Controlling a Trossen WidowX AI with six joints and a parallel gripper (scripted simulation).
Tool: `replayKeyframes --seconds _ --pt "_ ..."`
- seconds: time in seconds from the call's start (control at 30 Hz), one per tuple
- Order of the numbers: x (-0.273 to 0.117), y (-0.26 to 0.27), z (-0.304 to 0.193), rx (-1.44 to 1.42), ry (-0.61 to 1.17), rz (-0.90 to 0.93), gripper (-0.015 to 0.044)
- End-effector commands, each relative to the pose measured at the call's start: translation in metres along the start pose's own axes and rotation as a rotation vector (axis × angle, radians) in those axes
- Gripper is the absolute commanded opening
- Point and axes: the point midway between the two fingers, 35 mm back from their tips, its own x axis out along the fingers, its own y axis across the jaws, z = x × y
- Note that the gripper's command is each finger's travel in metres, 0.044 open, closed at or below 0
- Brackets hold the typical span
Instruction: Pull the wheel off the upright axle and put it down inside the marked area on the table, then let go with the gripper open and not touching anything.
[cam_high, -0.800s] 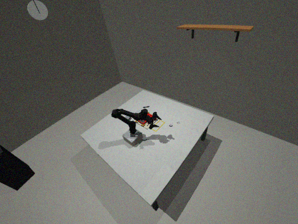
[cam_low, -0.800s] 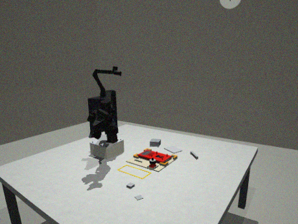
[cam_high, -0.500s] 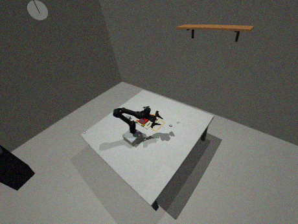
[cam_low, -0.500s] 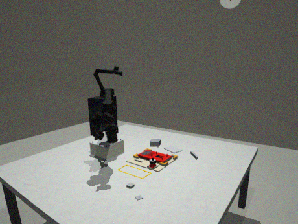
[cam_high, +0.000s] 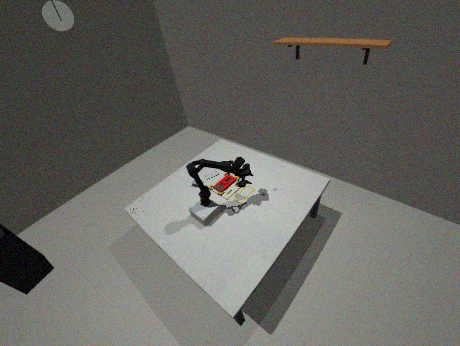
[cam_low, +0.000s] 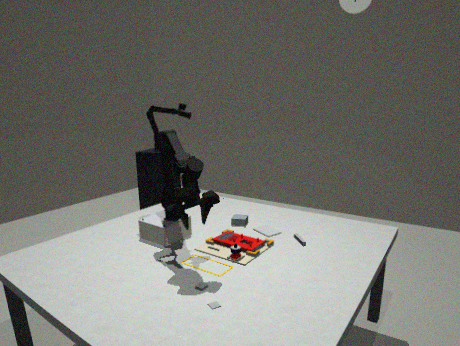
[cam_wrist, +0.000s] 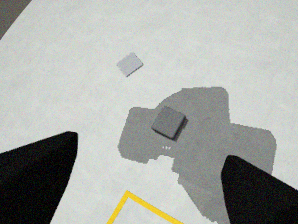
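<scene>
A small black-and-white wheel (cam_low: 235, 247) sits on the upright axle, whose red foot (cam_low: 235, 256) stands on a cream board. The wheel is out of the wrist view and cannot be made out in the top view. The marked area is a yellow outline (cam_high: 254, 189) (cam_low: 232, 267) (cam_wrist: 150, 205) on the table beside that board; only one corner shows in the wrist view. My gripper (cam_low: 195, 226) (cam_wrist: 152, 155) is open, with nothing between its fingers. It hangs above the table, away from the wheel.
A red panel (cam_high: 225, 183) (cam_low: 255, 243) with yellow corner pieces lies behind the axle. A dark grey block (cam_low: 201, 286) (cam_wrist: 169, 122) and a light tile (cam_low: 214, 305) (cam_wrist: 130, 64) lie in front of the outline. A grey box (cam_low: 239, 220), a pale plate (cam_low: 267, 230) and a dark bar (cam_low: 299, 239) lie farther back.
</scene>
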Motion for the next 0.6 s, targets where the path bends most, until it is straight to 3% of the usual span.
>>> replayKeyframes --seconds 0.0,0.57 --pt "0.008 0.028 -0.033 -0.22 0.167 0.007 0.03" --pt "-0.005 0.096 -0.171 -1.213 0.81 0.086 0.03"
